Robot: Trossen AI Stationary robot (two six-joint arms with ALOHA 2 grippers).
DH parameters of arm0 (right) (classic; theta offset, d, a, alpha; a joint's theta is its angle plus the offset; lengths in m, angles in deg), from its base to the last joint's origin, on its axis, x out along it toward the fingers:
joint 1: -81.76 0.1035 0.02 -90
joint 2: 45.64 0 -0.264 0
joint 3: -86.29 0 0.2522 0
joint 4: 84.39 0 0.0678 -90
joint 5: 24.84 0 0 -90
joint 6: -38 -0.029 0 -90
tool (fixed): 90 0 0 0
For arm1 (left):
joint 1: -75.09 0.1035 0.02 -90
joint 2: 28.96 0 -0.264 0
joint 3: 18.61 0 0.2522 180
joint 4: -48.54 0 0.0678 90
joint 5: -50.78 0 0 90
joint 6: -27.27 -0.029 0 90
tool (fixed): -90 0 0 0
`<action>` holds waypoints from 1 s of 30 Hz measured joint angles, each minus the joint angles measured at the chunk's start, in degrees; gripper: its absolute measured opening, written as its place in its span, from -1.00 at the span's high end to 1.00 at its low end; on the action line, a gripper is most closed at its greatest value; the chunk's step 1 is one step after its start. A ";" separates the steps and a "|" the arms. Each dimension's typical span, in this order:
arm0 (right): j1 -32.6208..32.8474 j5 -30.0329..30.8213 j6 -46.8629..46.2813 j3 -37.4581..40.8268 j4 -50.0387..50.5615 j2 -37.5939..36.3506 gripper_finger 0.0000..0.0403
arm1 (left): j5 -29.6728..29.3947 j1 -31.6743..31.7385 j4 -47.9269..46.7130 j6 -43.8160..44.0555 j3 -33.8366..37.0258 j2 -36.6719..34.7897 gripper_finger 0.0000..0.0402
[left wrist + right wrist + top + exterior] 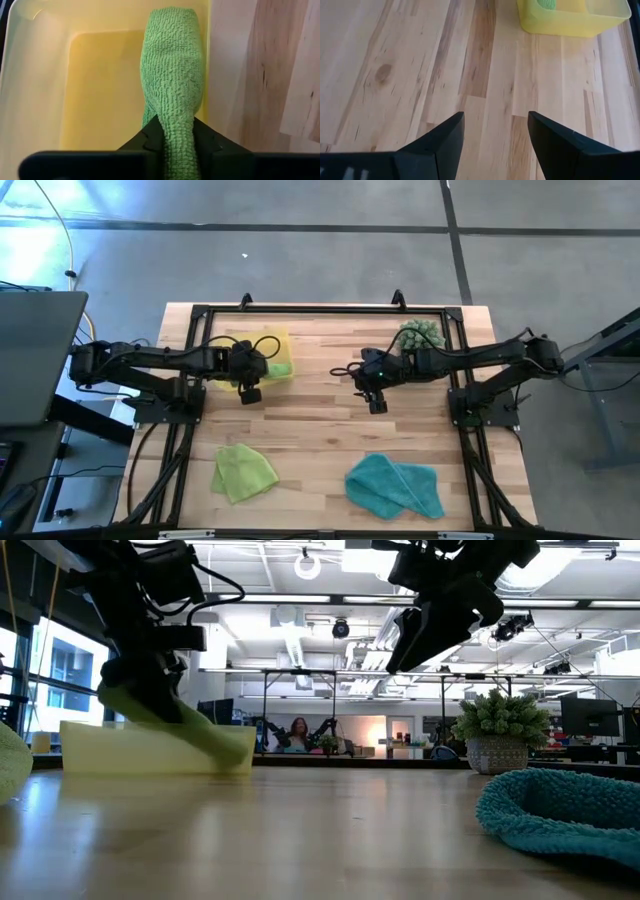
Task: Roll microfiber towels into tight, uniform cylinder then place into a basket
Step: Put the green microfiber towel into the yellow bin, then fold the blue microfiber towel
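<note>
A rolled lime green towel (172, 65) slants down into the yellow basket (100, 90), along one of its side walls. My left gripper (175, 125) is shut on the roll's near end, over the basket (268, 342) at the table's far left. My right gripper (495, 120) hangs open above bare wood near the table's middle (375, 400), holding nothing. A second lime green towel (243, 472) lies crumpled flat near the front left. A teal towel (395, 485) lies loosely folded near the front right. My left gripper pinches the near end of the rolled towel (176, 137) between its two fingers (150, 142), and the roll is squeezed narrow there. The fingers slant downward, and the roll runs on ahead of them. Its far end (172, 20) lies inside the basket, next to the wall.
A spiky green plant in a pot (420, 335) stands at the far right, just beyond my right arm. A black frame (320, 310) runs around the table's edges. Open wood lies between the basket and the two loose towels.
</note>
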 joint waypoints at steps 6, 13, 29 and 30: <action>0.00 0.00 0.00 0.00 0.02 0.00 -0.05 | 1.76 0.00 -0.02 0.13 0.00 0.00 0.52; 0.00 0.00 -0.01 0.00 0.10 0.00 -0.05 | 1.68 0.00 -0.44 0.19 0.00 0.00 0.28; 0.00 0.00 -0.38 0.00 0.41 0.00 -0.05 | 2.57 -0.02 -4.08 1.48 -0.02 0.00 0.14; 0.00 0.00 -0.40 0.00 0.41 0.00 -0.05 | 2.44 0.00 -3.71 1.50 -0.03 0.00 0.14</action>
